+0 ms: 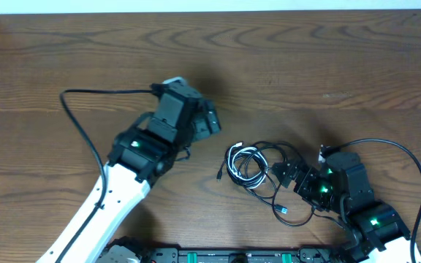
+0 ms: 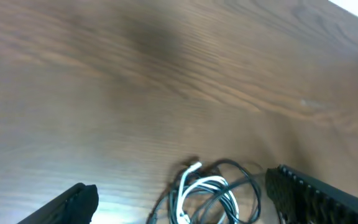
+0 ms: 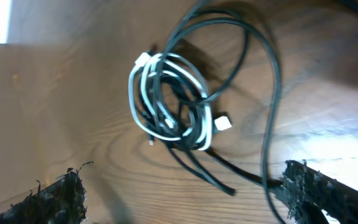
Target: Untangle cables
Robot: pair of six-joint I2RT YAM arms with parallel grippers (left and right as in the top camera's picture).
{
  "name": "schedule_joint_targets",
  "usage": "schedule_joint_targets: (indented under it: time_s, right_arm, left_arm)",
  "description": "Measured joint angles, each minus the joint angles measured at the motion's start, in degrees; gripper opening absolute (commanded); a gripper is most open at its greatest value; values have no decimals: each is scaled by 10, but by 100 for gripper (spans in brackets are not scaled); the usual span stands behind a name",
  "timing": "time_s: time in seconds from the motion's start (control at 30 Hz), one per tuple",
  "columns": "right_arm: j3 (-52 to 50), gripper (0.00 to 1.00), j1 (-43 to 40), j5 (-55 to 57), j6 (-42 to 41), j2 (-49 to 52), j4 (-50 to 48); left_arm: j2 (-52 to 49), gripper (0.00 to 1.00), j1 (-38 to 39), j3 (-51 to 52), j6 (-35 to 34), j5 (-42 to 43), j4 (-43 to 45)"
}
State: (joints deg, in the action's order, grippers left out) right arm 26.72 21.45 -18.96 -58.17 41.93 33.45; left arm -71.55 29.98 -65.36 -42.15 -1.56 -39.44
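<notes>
Black, rough-faced fingers (image 3: 309,186) of the right pincer (image 3: 184,177) stand wide apart: released, nothing clamped. The spread is wide enough to straddle the cables (image 3: 169,102), which lie flat on the worktop (image 1: 305,58) just ahead of the fingertips. One black strand (image 3: 269,93) leaves the bundle and passes close beside one finger; contact cannot be confirmed.

The bundle lies near the worktop edge where the arms are mounted, right of centre. The white cable (image 3: 143,87) is wound in several tight turns, and black cables thread through those turns. That coil is therefore judged to be the locking point. Wider black loops spread from it toward the right-hand edge.

The left pincer (image 1: 209,120) is likewise released, jaws wide, nothing held. It hovers nearer mid-worktop, on the side of the bundle away from the right-hand edge and apart from it. Its wrist view shows the bundle low between its fingers, so it is aimed at the same target.

Judgement: the pincers face the bundle from opposite sides so that each can take a different strand and draw outward. No strand is separated yet.
</notes>
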Motion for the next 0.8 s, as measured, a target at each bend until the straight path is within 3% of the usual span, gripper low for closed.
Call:
schedule_joint_targets:
  time_s: [0.5,0.8]
  right_arm:
    - [0,99,0,-21,-9,4,-95]
    - [0,99,26,-21,-45,94,-120]
  left_arm:
    - [12,90,-66,0,-27,-1,-64]
    - [12,90,-102,0,-31,-1,-69]
